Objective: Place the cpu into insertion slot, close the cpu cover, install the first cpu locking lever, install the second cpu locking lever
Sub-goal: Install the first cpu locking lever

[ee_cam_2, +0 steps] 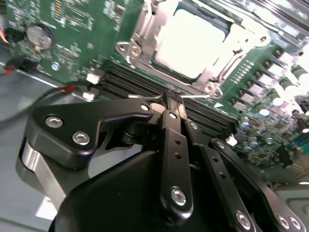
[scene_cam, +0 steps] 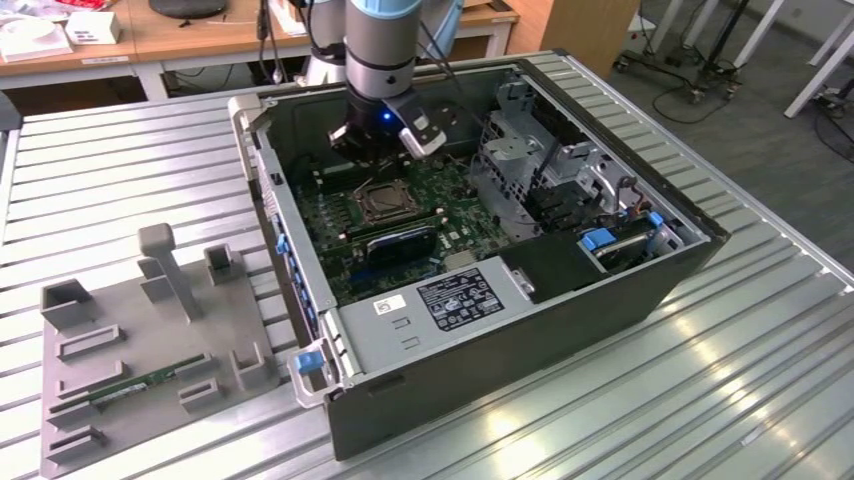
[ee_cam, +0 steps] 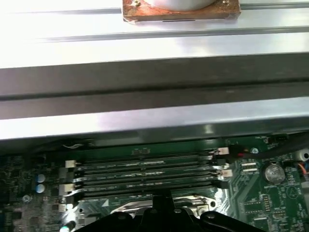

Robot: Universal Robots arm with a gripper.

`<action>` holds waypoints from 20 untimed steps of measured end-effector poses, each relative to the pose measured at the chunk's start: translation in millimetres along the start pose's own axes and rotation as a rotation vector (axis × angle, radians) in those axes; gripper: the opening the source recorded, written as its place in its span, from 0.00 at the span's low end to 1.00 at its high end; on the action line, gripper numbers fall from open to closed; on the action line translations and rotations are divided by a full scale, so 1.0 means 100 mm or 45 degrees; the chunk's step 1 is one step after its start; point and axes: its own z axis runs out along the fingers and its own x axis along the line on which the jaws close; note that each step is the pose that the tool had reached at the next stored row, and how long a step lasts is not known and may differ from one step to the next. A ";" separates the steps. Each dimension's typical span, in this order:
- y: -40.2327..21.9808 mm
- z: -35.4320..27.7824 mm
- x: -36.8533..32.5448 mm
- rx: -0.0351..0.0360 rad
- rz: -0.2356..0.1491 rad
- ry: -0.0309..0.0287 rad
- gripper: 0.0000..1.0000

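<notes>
I had the arm (scene_cam: 380,50) standing near-vertical over the open computer case (scene_cam: 534,330) on the bench (scene_cam: 107,180), wrist dipped toward the green board. The pincer (ee_cam_2: 174,99) was drawn narrow, tips together against a thin wire lever (ee_cam_2: 198,95) at the socket's edge; whether it gripped the lever, I couldn't tell. The cpu (ee_cam_2: 193,41) lay in the insertion slot (scene_cam: 380,203), the cpu cover (ee_cam_2: 145,29) flat around it.

Case (scene_cam: 534,345) open above, drive cage (scene_cam: 531,150) and memory slots (ee_cam: 145,171) near insertion slot (scene_cam: 378,203)
</notes>
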 end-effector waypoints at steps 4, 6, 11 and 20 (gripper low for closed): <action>-0.002 -0.005 0.036 -0.0003 -0.001 -0.0040 0.11; 0.000 -0.016 0.043 -0.0007 -0.001 -0.0067 0.11; 0.010 -0.064 0.056 -0.0012 -0.003 -0.0117 0.11; 0.013 -0.079 0.061 -0.0060 -0.052 -0.0047 0.11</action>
